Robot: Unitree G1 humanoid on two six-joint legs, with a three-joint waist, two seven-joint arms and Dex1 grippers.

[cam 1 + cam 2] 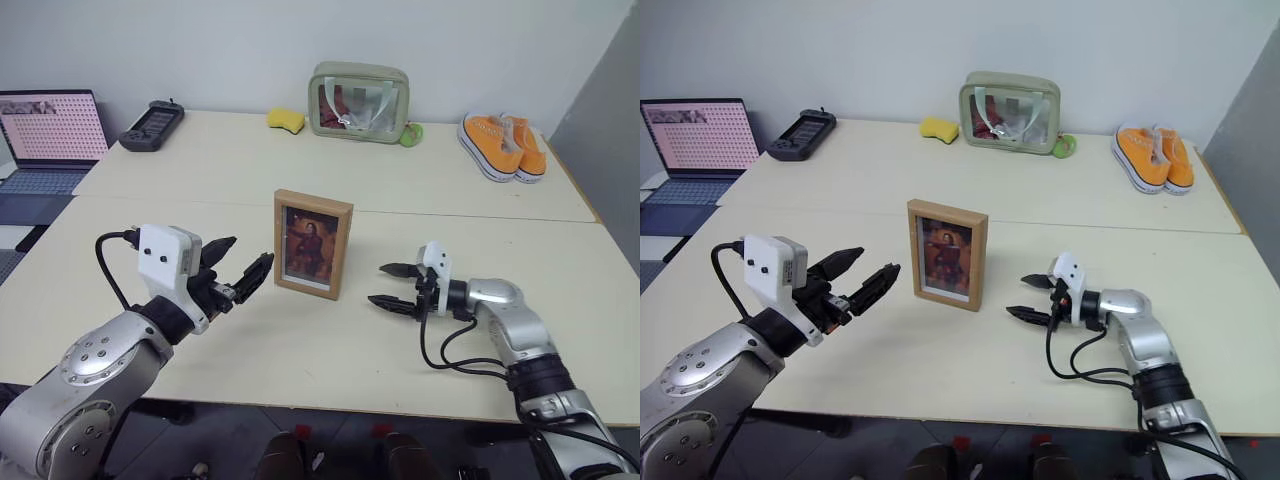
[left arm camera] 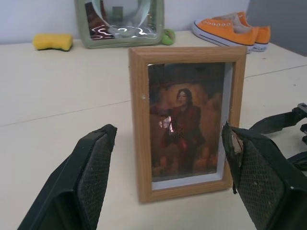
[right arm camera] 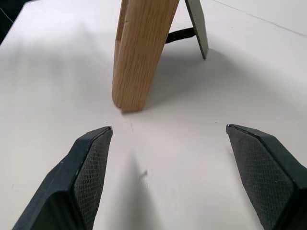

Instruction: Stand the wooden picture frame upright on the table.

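- The wooden picture frame (image 1: pixel 313 244) stands upright mid-bench (image 1: pixel 300 350), propped on its rear flap; the job looks done.
- Left gripper (image 1: pixel 238 268), at its 8 o'clock, gapes wide, empty.
- Right gripper (image 1: pixel 393 287), at 4 o'clock, likewise spread, holding nothing.

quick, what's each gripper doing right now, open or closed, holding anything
Left gripper: open, holding nothing, beside the wooden picture frame.
Right gripper: open, holding nothing, clear of the frame, which stands on the table.
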